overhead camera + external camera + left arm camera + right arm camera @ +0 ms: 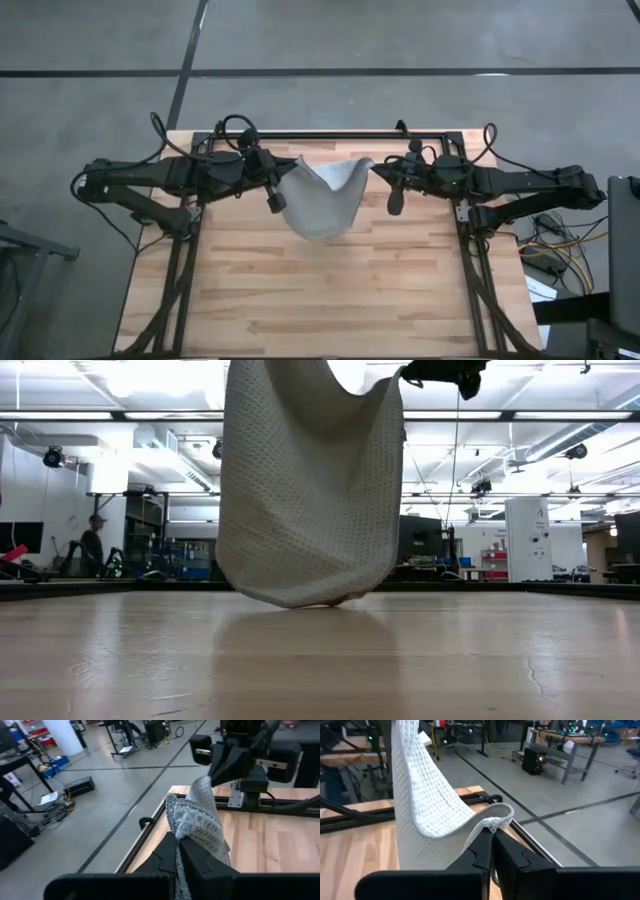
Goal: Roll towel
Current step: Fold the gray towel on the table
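Dark fingers of the left gripper [177, 851] fill the foreground of the left wrist view, pressed together on one upper corner of the towel [199, 822]; the right gripper [491, 837] is likewise clamped on the opposite corner in its own wrist view. Seen from above, the two arms face each other across the far half of the wooden table [330, 300], and the towel [322, 198] hangs between them as a slack pouch. The low view shows the cloth [310, 490] suspended from above, its upper edge sagging in the middle and its lowest fold at or just touching the tabletop [320, 660]; which of the two cannot be told. The step in hand appears to be spreading the cloth before any rolling begins. To do this well, the grippers would best move apart until the held edge is taut, then lower and draw the towel along the wood so that it lies flat and square rather than bunching on its bottom fold. Both grips should hold until the cloth is fully laid down, since releasing one corner early would let it collapse into a heap. Judged overall, the task is at an early stage.
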